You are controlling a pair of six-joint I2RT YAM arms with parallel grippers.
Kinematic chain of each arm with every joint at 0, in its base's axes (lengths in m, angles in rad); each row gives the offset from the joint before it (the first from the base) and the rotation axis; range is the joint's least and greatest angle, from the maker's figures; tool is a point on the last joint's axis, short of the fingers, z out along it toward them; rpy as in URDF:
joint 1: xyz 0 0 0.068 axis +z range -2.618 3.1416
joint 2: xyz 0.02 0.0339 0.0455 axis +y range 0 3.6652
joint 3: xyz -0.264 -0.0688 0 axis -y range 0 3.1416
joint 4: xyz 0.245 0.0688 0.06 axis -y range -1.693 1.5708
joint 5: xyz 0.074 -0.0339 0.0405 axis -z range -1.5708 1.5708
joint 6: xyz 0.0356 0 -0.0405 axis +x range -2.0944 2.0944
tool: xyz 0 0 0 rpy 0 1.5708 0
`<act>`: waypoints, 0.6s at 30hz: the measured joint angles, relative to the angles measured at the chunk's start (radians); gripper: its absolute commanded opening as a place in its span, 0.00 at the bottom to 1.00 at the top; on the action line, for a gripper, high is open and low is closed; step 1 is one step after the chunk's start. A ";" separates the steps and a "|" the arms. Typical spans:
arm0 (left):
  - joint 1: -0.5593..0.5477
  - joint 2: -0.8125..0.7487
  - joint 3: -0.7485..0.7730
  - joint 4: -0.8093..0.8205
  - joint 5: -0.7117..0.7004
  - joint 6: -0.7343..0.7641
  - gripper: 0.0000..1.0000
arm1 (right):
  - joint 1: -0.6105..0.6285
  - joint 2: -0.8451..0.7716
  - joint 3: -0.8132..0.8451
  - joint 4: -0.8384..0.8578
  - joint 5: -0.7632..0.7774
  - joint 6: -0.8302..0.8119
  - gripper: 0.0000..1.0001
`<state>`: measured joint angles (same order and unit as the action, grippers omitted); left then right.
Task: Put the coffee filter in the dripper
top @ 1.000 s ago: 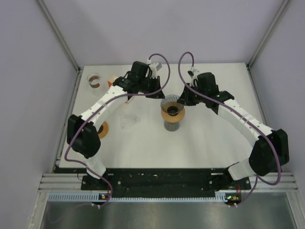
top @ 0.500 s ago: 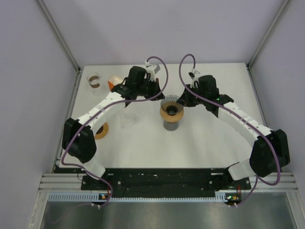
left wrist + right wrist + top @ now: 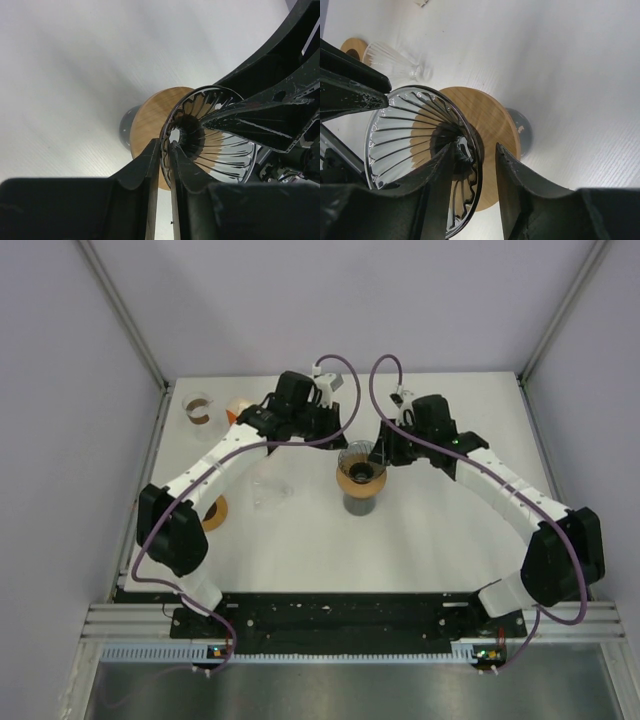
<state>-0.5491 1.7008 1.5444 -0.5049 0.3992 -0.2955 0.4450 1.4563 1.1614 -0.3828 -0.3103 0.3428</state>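
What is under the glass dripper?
The dripper sits on a wooden ring, atop a grey cup. The ring hides the cup's inside.

A grey cup (image 3: 360,502) stands on the white table (image 3: 420,530), just on the near side of the left gripper (image 3: 340,443) and a little to its right. Out to that gripper's left and nearer the arm bases, a clear ribbed glass cone (image 3: 268,492) lies on its side, and further the same way a wooden ring (image 3: 216,512) lies flat, partly hidden. Well apart to the gripper's left, near the table's far corner, a clear glass container with something brown inside (image 3: 200,410) sits just beside a small orange object (image 3: 236,410).
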 measured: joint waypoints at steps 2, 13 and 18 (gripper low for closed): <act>-0.001 0.011 0.037 -0.034 -0.001 0.003 0.24 | 0.000 0.002 0.020 -0.016 -0.002 -0.004 0.44; 0.038 0.023 0.140 -0.108 -0.035 0.010 0.48 | 0.002 0.006 0.184 -0.091 0.018 -0.056 0.63; 0.134 0.018 0.140 -0.126 -0.091 0.017 0.48 | 0.003 -0.021 0.202 -0.112 0.078 -0.085 0.61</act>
<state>-0.4156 1.7184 1.6840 -0.6308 0.3084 -0.2783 0.4484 1.4357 1.3636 -0.4950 -0.2325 0.2573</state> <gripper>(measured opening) 0.483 0.626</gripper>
